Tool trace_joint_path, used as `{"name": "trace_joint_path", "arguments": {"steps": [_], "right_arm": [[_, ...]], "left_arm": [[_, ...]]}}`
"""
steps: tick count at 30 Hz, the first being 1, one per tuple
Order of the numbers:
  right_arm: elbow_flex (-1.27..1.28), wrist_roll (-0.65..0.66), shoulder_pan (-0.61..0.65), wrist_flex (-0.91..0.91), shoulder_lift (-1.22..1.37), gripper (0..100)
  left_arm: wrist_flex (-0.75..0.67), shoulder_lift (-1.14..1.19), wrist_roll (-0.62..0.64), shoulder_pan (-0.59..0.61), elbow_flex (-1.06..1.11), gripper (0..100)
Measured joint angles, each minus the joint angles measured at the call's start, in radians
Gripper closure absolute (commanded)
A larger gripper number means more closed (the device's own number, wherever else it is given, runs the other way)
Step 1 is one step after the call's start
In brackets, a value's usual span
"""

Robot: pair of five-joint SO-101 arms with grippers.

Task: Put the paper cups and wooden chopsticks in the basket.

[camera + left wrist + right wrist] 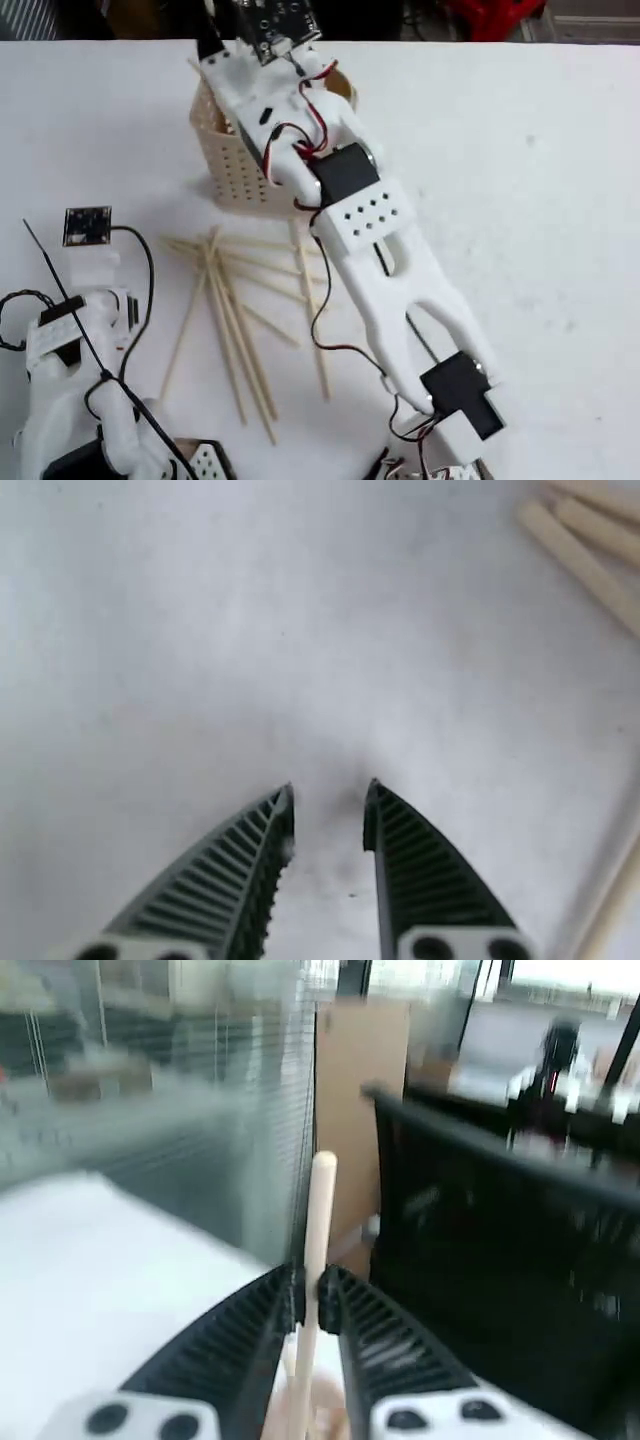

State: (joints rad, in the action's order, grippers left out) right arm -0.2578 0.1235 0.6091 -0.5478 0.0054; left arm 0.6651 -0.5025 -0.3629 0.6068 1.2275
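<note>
Firmly pinched between the ribbed black fingers of the right claw (pixel 308 1295), a smooth, round chopstick (pixel 322 1210) of pale wood stands upright, its blunt end rising past the tips. From above, the white plastic right arm (pixel 400 270) stretches across the bench (pixel 540 200) to a cream basket (pixel 225 165) with perforated walls. Loose chopsticks (pixel 235 320) lie fanned and crossed on the white bench just in front of the basket. The left claw (pixel 328 815) hangs released, its ridged tips slightly apart, close over the bench near the loose chopsticks.
</note>
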Motion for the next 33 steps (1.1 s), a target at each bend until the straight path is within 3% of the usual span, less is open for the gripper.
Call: {"name": "trace_joint_path", "arguments": {"steps": [4,8,12,17,22,28,33], "right_arm": [[0.0,0.003,0.011,-0.212,0.0,68.0],[0.0,0.003,0.028,-0.396,0.0,66.3],[-0.005,0.003,0.028,-0.577,-0.011,73.0],[-0.003,0.012,-0.035,-0.872,-0.14,99.2],[0.161,0.012,-0.115,-0.985,-0.345,98.5],[0.623,0.112,-0.227,-0.789,-0.657,98.4],[0.554,0.098,-0.238,-0.752,-0.594,98.4]], "left_arm": [[0.0,0.0,-0.018,0.0,0.0,84],[0.052,0.0,-0.11,0.0,-0.041,83],[0.269,0.0,-0.114,0.0,-0.226,83],[0.671,0.0,-0.114,-0.029,-0.574,80],[0.98,0.0,-0.071,-0.192,-0.81,79],[0.996,0.002,0.094,-0.414,-0.825,79],[0.862,0.055,0.193,-0.557,-0.862,79]]}}
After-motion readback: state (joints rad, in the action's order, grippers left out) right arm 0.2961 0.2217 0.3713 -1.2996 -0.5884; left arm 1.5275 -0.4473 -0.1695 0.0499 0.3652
